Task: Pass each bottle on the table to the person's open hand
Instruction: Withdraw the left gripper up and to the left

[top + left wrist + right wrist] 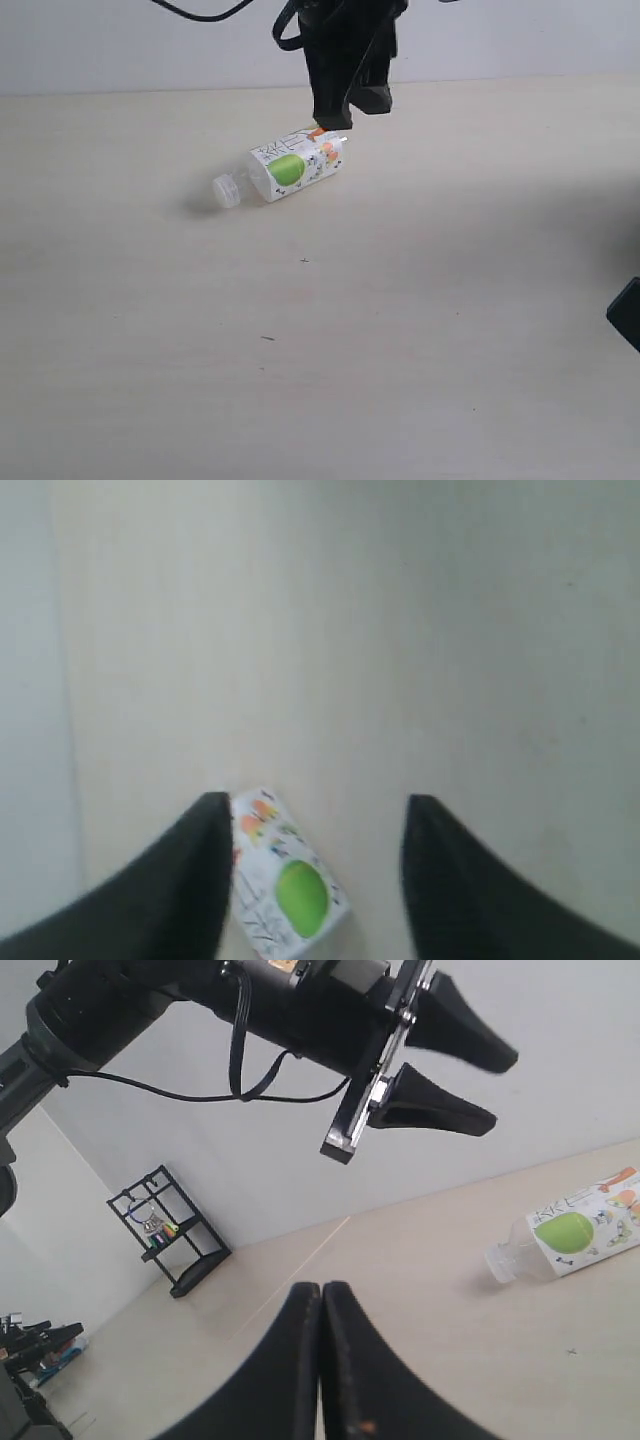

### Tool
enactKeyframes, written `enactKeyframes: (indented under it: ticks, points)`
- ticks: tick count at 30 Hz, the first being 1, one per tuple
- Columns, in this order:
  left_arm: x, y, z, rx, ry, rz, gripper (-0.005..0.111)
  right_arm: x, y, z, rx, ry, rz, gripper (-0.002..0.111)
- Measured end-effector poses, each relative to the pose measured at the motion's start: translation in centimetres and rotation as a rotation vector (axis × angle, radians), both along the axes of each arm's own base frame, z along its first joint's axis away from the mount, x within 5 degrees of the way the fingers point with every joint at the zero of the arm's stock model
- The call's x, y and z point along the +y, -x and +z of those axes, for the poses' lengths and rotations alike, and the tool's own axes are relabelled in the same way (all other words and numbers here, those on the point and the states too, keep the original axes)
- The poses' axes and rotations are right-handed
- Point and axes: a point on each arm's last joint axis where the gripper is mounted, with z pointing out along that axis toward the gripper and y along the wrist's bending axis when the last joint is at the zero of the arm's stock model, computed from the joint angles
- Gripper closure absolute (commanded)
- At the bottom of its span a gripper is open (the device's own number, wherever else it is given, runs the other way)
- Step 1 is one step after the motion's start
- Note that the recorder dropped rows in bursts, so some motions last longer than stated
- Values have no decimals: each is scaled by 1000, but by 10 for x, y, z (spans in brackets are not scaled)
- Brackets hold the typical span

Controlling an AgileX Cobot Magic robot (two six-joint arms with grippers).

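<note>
The left arm is held steeply down over the pale beige wood-grain desk (420,340). Its black left pincer (333,122) is parted over the base end of the clear plastic bottle with a white fruit-print label (290,170), which is laid on its side and not clamped. The right pincer (322,1295) is pressed shut, empty.

The table (400,380) lies open across the lower and left parts of the frame. Upper centre, a lying bottle (285,172) and the left gripper (335,125) over its end bar the way.
</note>
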Motion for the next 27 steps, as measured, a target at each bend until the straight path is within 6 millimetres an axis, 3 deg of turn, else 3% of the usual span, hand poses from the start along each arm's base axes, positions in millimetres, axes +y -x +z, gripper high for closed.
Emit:
enactKeyframes:
  ticks: [1,6,13,20,27]
  points:
    - [2,1,-1,32,-4,31,106,0,0,0,0,0,0,108]
    - [20,-2,-3,166,3,203,104,0,0,0,0,0,0,108]
    - [48,-17,2,434,270,493,104,0,0,0,0,0,0,108]
    - [84,-13,-5,721,540,493,104,0,0,0,0,0,0,108]
    - [135,-2,-19,820,767,484,104,0,0,0,0,0,0,108]
